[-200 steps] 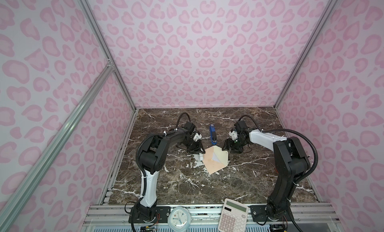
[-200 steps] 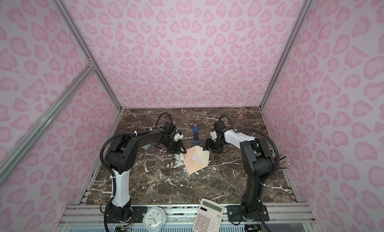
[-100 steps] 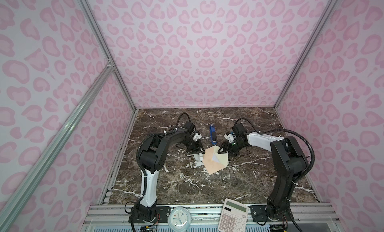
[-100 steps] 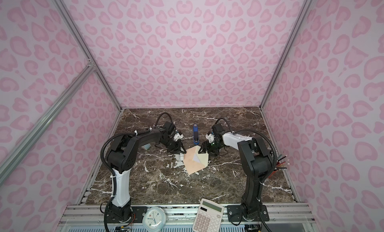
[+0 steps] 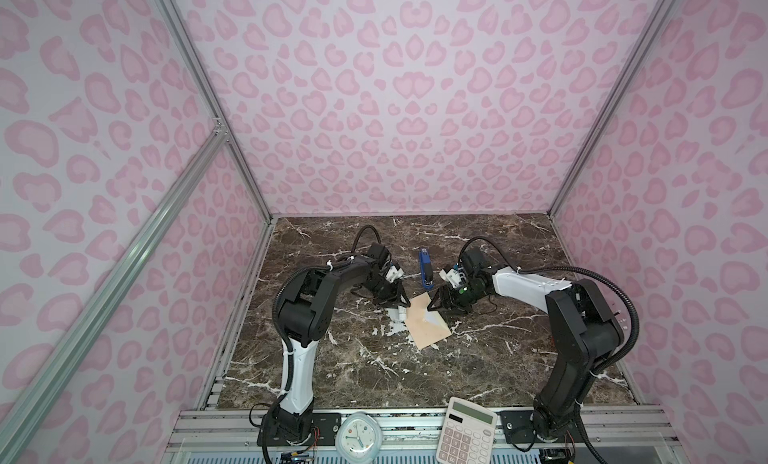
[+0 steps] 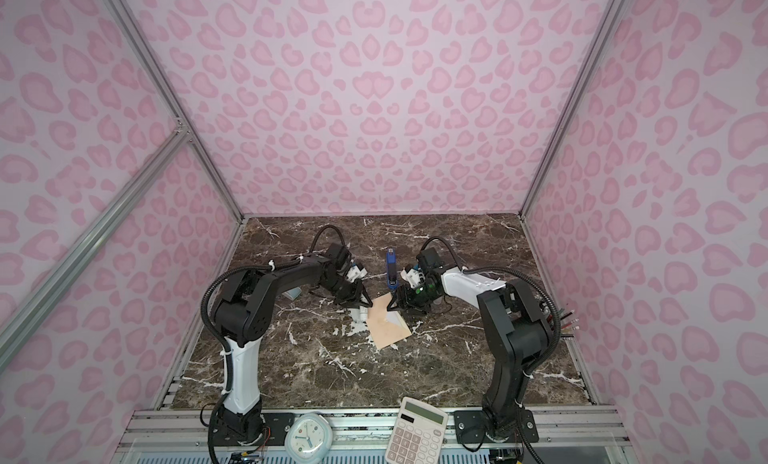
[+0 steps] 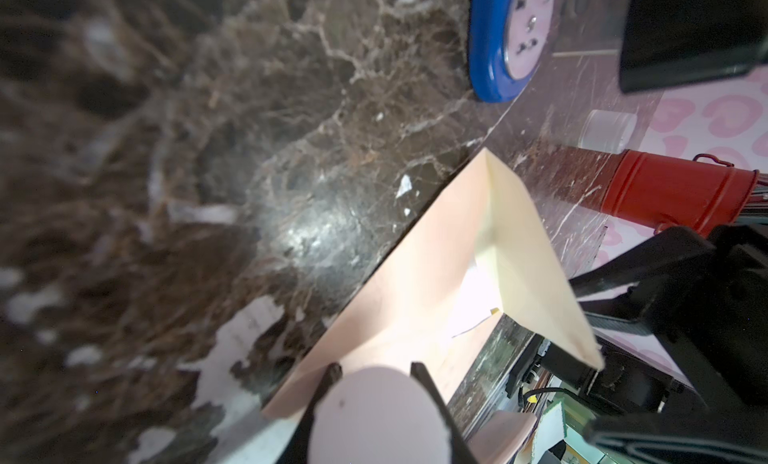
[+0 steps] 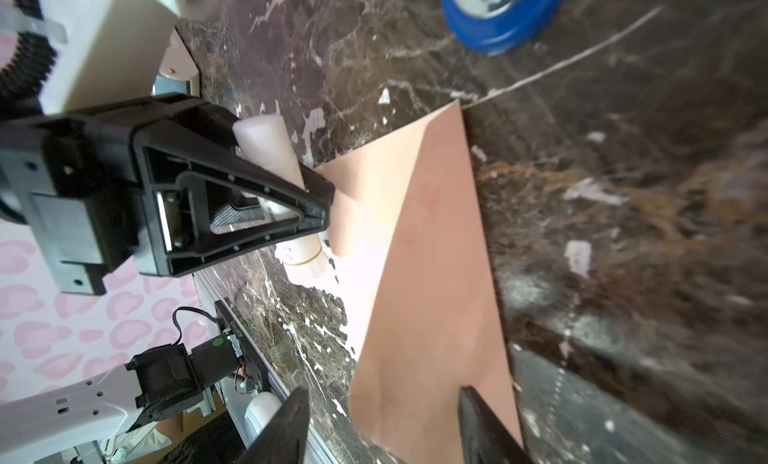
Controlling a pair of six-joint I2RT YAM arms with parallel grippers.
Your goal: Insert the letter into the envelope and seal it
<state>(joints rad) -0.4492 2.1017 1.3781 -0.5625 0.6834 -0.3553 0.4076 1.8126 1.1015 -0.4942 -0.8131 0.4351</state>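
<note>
**benchwatcher:** Starting at the left: the left hand (image 5: 395, 302) is down low near the middle of the bench (image 5: 374, 379), closed around a white glue stick (image 8: 266, 146). The right wrist view shows it best, with both black fingers clamped on the tube. The stick's lower end is right at the envelope's edge, but I can't tell if it's touching the paper or just above it.

**papercut_99:** And the envelope (image 5: 428, 331) itself?

**benchwatcher:** It's lying about halfway between the bench's left and right edges, turned skew to them. The flap (image 7: 536, 250) is lifted on the side nearest the right hand, so you can see its cream inside. There's a blown-out pale patch (image 7: 473, 291) in the mouth under the flap. Can't tell if that's the letter.

**papercut_99:** What's the blue thing behind it?

**benchwatcher:** That's a stapler (image 5: 424, 267), a little toward the rear edge and not touching the envelope. Next over, the right hand (image 5: 436, 310) is low at the flap side with its fingers spread. In its wrist view the flap's peach outside runs up between them, with bare bench between one finger and the paper, so it's gripping nothing. A red pot (image 7: 681, 192) of pencils sits near the right edge.
</note>
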